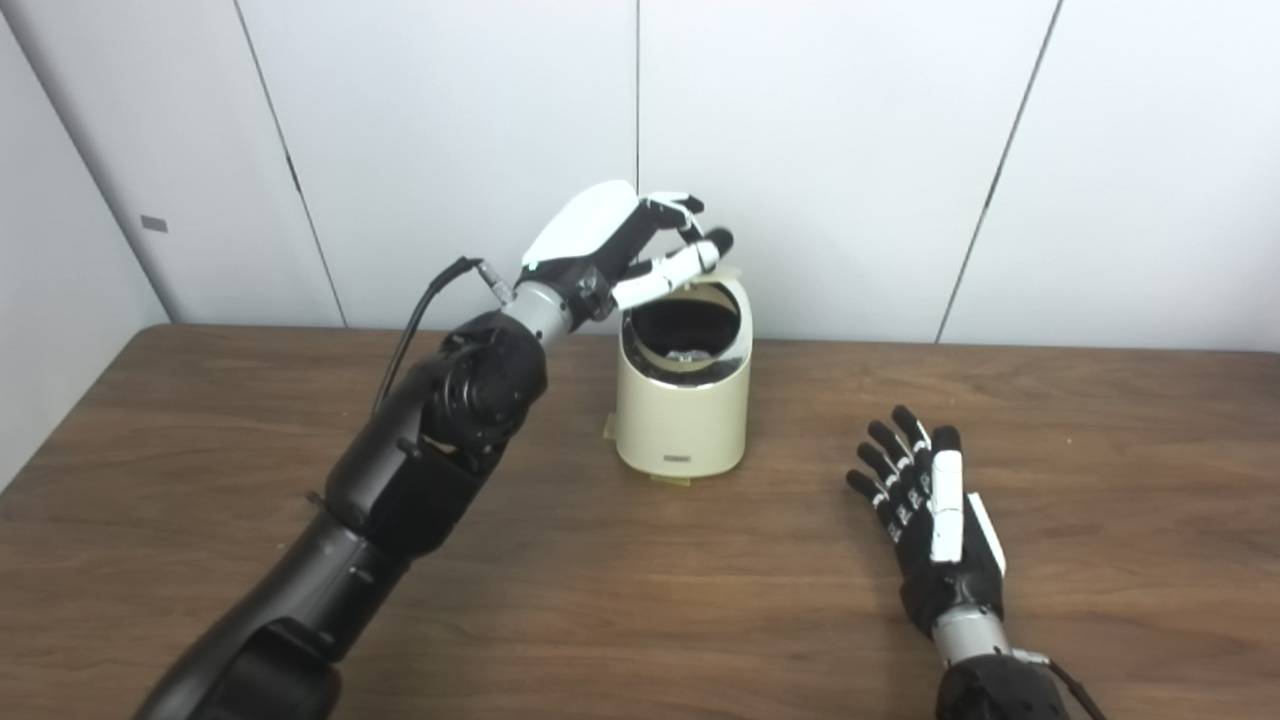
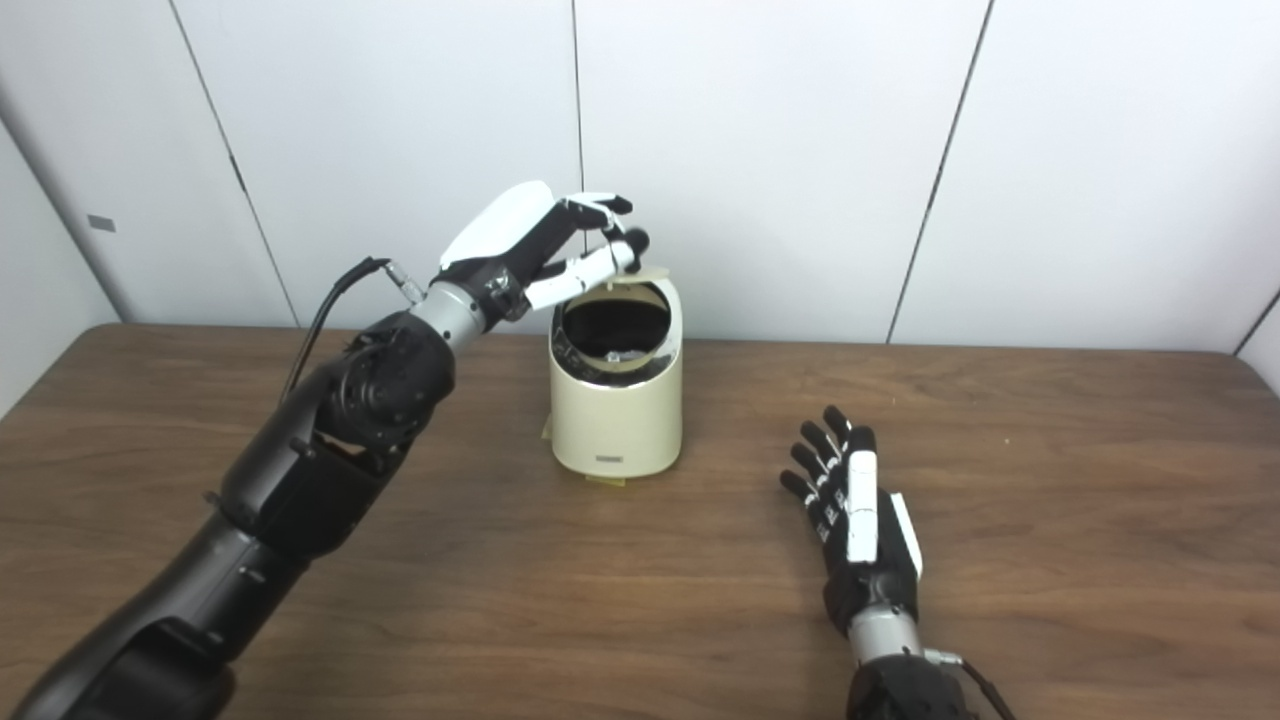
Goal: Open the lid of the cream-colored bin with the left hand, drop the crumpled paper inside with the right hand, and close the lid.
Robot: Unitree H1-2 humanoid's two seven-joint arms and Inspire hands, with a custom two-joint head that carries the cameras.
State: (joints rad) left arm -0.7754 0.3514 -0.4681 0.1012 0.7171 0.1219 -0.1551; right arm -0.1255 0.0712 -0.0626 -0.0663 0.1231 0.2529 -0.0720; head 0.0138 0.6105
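The desk (image 1: 640, 620) fills the lower half of both views, its near edge and cut off but its left side edge in view. The left arm (image 1: 400, 480) reaches from the near left corner toward the far edge, its shoulder end out of frame. The bin (image 1: 683, 410) stands upright near the middle of the far edge, its mouth uncovered and dark inside; something pale and crumpled, probably the paper (image 1: 688, 354), lies low within, too dim to make out well. The left hand (image 1: 625, 250) is raised at the bin's far left rim, fingers curled toward the thumb. The lid (image 1: 722, 272) shows only as a thin cream sliver at the thumb tip, mostly hidden, so whether the hand pinches it cannot be told. The right hand (image 1: 925, 510) hovers by the near right of the bin, well apart from it, fingers spread and holding nothing.
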